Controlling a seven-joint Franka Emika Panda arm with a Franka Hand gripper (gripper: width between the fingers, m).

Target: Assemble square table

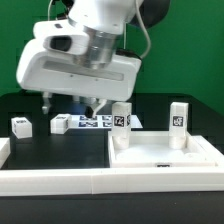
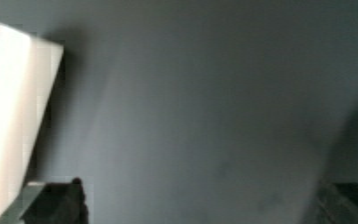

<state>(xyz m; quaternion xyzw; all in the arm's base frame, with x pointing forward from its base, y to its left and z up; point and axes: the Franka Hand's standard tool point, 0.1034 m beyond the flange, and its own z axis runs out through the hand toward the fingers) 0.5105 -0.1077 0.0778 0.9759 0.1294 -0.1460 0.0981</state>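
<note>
A black tabletop [image 1: 60,150] stands before a green wall [image 1: 20,40]. The square table's slab [image 1: 165,155] lies at the exterior view's lower right, with two upright legs [image 1: 120,118] at its far edge. Two loose legs [image 1: 20,125] lie at middle left. The gripper [image 1: 69,102] hangs left of centre, jaws wide apart and empty. It partly hides the marker board [image 1: 95,122]. In the wrist view, a cut-off white piece [image 2: 16,110] cannot be identified.

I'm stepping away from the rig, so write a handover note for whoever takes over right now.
Tool: open, empty, hanging by the marker board.
Tabletop: at the exterior view's right, raised rim up.
Done, it seems: leg one and leg two stand upright at its far corners; how firmly, cannot tell.
Left: leg three and leg four lie loose at the exterior view's left; fetch and fit them.
</note>
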